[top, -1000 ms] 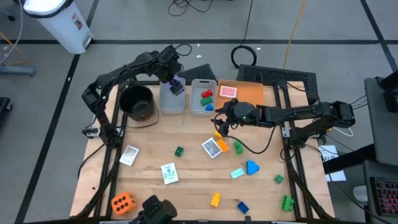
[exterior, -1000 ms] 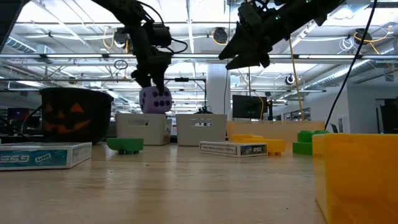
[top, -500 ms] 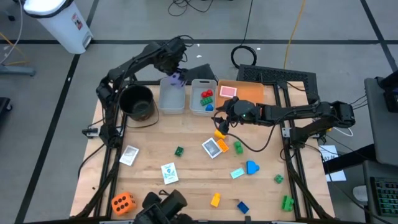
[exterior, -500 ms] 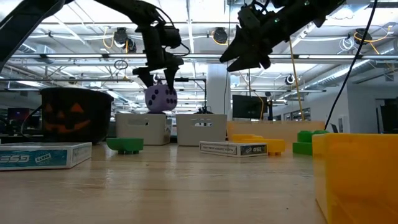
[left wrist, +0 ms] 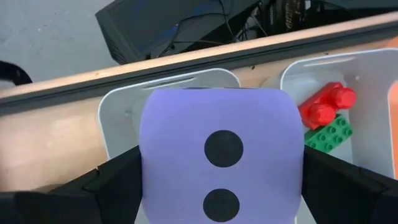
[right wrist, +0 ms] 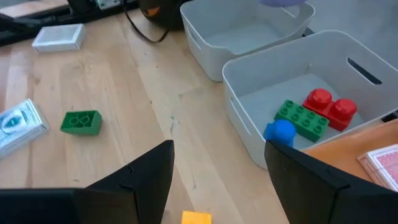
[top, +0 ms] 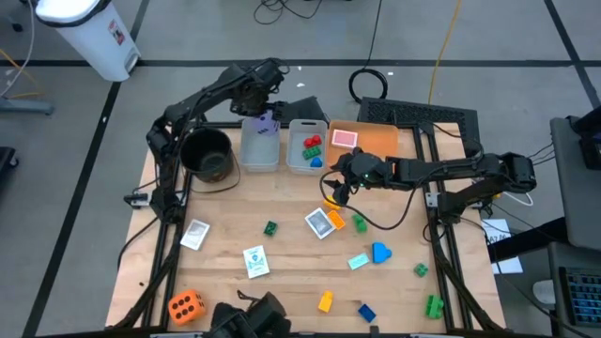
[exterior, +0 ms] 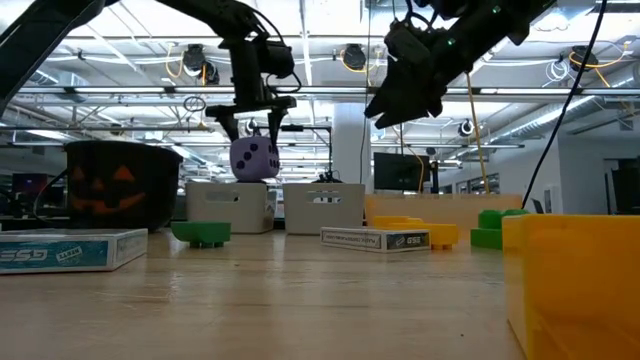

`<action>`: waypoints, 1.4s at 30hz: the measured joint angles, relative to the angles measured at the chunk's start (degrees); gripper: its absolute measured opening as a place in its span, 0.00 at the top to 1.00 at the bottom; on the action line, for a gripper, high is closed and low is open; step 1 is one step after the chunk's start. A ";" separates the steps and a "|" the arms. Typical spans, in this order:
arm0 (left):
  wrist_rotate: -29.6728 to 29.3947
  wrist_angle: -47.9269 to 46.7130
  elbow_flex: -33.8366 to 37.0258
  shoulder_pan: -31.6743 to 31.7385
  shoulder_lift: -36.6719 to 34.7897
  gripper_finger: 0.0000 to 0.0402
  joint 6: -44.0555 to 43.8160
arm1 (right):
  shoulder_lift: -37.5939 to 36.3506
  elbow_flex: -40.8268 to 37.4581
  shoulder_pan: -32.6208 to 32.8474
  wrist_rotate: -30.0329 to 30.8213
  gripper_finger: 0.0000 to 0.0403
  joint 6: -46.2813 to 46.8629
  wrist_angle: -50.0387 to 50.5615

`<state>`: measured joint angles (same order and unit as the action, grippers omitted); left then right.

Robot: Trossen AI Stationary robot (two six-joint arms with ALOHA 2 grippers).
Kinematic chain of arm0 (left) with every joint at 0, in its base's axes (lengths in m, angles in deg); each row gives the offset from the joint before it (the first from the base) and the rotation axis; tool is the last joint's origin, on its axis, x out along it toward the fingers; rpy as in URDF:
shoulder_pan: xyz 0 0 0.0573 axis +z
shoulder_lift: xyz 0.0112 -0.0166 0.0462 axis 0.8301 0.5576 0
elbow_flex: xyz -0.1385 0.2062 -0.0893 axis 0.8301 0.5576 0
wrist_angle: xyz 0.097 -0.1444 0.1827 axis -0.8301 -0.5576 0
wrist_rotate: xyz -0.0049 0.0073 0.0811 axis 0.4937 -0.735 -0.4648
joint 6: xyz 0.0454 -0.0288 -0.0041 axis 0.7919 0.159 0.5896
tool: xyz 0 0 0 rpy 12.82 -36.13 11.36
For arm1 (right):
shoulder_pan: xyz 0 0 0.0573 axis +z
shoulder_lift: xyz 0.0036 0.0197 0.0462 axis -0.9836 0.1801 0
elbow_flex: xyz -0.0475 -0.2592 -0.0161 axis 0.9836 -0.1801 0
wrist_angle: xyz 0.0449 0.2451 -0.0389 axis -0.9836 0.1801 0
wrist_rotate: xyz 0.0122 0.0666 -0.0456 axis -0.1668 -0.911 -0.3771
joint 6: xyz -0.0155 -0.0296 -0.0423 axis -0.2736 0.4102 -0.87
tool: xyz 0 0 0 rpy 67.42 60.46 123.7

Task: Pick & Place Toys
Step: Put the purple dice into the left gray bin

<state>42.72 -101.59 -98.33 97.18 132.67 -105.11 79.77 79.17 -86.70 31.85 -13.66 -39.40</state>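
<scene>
My left gripper [top: 264,113] is shut on the purple dotted die [left wrist: 221,149] and holds it above the far end of the left grey bin [top: 259,150]. The die also shows in the low view [exterior: 255,158], above the bin tops. My right gripper [right wrist: 217,180] is open and empty. It hovers over the table near the right grey bin [top: 306,148], which holds red, green and blue bricks [right wrist: 311,112]. A yellow brick [top: 331,201] lies on the table under the right gripper. My left gripper pinches the purple die by two opposite side faces [left wrist: 149,168], one finger [left wrist: 112,186] on each side. The fingers come from above, pointing down. The die hangs clear over the left bin, with a two-dot face toward the wrist camera.
A black pumpkin bucket [top: 207,155] stands left of the bins. An orange tray [top: 376,143] with a red card [top: 345,138] lies to their right. Picture cards [top: 322,222], a green brick [top: 270,226], an orange die [top: 185,305] and several more bricks lie toward the near edge.
My left gripper has carried the purple die a little toward the far edge, over the left bin's far end. It has turned about its vertical axis and stays shut on the die, which stays lifted clear.
</scene>
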 joint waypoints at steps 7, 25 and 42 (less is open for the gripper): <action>-2.73 -2.30 0.09 -1.08 0.00 0.10 -5.56 | 0.00 0.00 -1.73 0.02 0.40 0.95 4.16; -4.68 -1.58 1.88 -2.83 0.50 0.10 -16.78 | -0.52 0.00 -3.89 -5.60 0.40 -7.26 11.37; -2.89 -1.00 1.88 -0.52 3.58 0.10 -12.47 | -0.85 0.04 -3.89 -5.78 0.40 -7.95 11.05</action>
<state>39.83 -102.59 -96.45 96.65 136.25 -117.58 78.91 79.21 -90.58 26.07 -21.61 -28.36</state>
